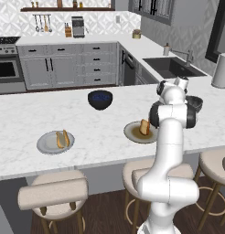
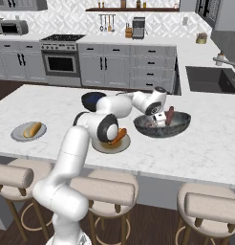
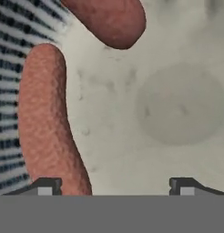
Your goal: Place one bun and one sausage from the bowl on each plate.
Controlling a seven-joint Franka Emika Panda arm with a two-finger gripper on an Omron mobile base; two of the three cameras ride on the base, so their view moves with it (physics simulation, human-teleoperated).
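My gripper (image 2: 160, 119) reaches down into the wide grey bowl (image 2: 179, 128), open. In the hand view the gripper (image 3: 116, 187) hangs over the bowl's pale inside (image 3: 177, 104), fingertips (image 3: 48, 186) far apart. A long sausage (image 3: 45, 123) lies just inside the left fingertip, and a second sausage (image 3: 109, 20) lies beyond it. The brown-centred plate (image 1: 132, 133) carries a bun (image 1: 144, 127). On the light grey plate (image 1: 43, 145) lies a bun.
A dark navy bowl (image 1: 100, 99) stands at the middle of the island. A sink (image 1: 171, 66) and a paper towel roll (image 1: 221, 71) are at the right. Stools (image 1: 52, 192) line the near edge of the counter.
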